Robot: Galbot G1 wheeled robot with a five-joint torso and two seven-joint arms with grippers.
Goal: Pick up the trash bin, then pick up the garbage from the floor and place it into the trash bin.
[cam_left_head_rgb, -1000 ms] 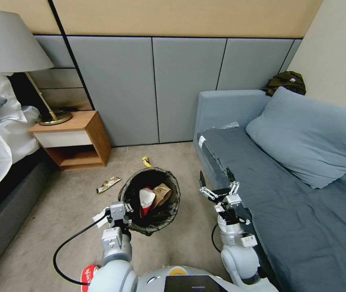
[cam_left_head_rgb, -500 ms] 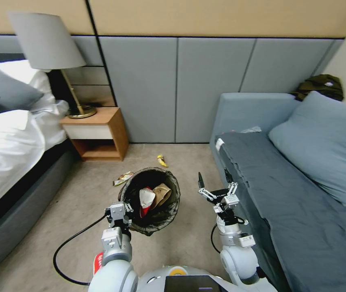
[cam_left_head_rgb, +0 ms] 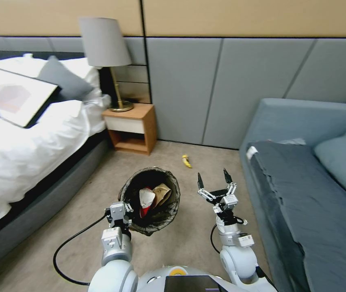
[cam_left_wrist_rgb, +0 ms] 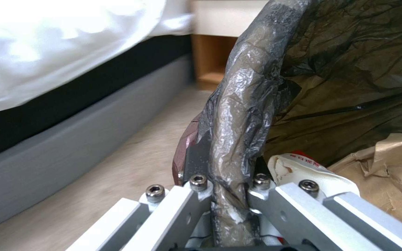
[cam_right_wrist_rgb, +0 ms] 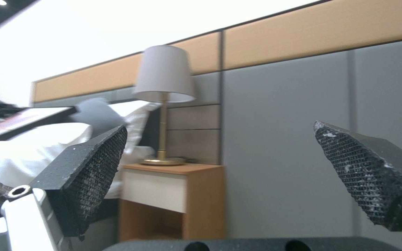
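Head view first: my left claw [cam_left_head_rgb: 118,211] is clamped on the near rim of the trash bin [cam_left_head_rgb: 150,200], which hangs just ahead of it over the carpet. Inside the bin I see a red-and-white wrapper [cam_left_head_rgb: 145,199] and a tan paper bag [cam_left_head_rgb: 163,194]. My right claw [cam_left_head_rgb: 215,182] floats beside the bin, fingers spread, nothing in them. Ahead of that claw, well apart on the floor, lies a yellow banana peel: I judge it light, soft and curved, so I'd pinch it at a raised edge, pressing down into the carpet.

Left wrist view: the claw grips the bin's rim [cam_left_wrist_rgb: 238,115] through the black liner, one side within and one without. That film looks slick, so I reckon the bin could swing or slip if I turn hard; light load, though.

Right wrist view: the two black textured pads [cam_right_wrist_rgb: 87,174] stand wide apart, with the nightstand [cam_right_wrist_rgb: 173,198] and lamp [cam_right_wrist_rgb: 164,75] far beyond them.
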